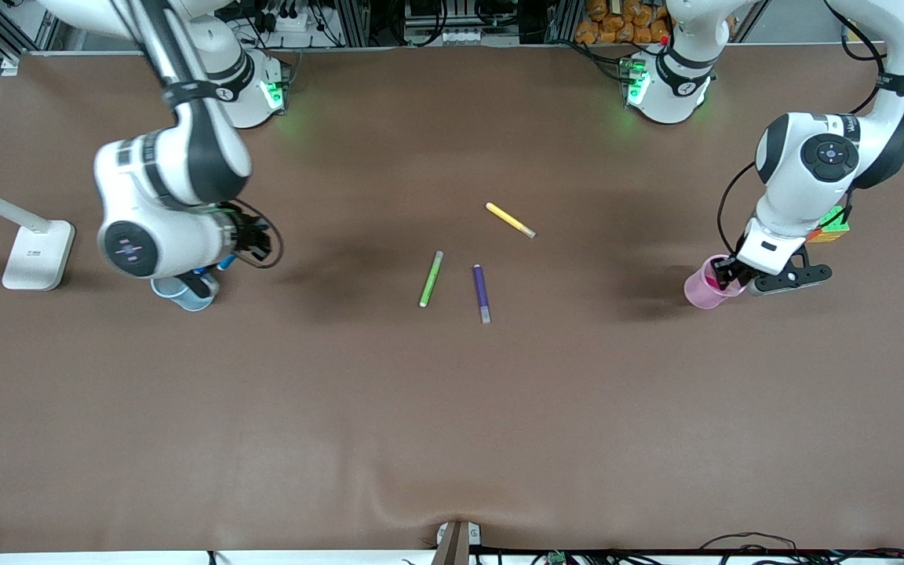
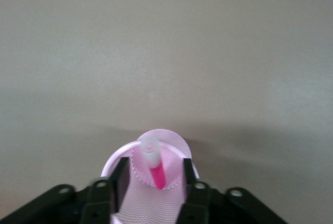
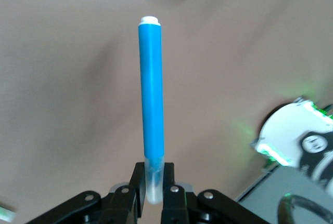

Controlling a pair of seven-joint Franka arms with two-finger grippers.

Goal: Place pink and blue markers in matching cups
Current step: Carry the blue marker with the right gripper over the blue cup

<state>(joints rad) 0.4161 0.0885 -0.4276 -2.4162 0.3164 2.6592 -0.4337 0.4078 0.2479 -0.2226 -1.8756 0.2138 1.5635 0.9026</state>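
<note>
The pink cup (image 1: 701, 290) stands near the left arm's end of the table. My left gripper (image 1: 727, 271) hangs right over it. In the left wrist view the pink marker (image 2: 157, 172) stands inside the pink cup (image 2: 112, 162), pale tip up. The left gripper (image 2: 155, 171) is open, its fingers clear of the marker on both sides. At the right arm's end of the table, my right gripper (image 1: 205, 278) is still short of the blue cup (image 1: 181, 298). The right gripper (image 3: 152, 185) is shut on the blue marker (image 3: 152, 94) at its pale end.
A lime-green marker (image 1: 431, 278), a dark purple marker (image 1: 482, 293) and a yellow marker (image 1: 510, 220) lie loose mid-table. A white lamp base (image 1: 38, 255) stands beside the right arm. A small coloured block toy (image 1: 832, 226) sits by the left arm.
</note>
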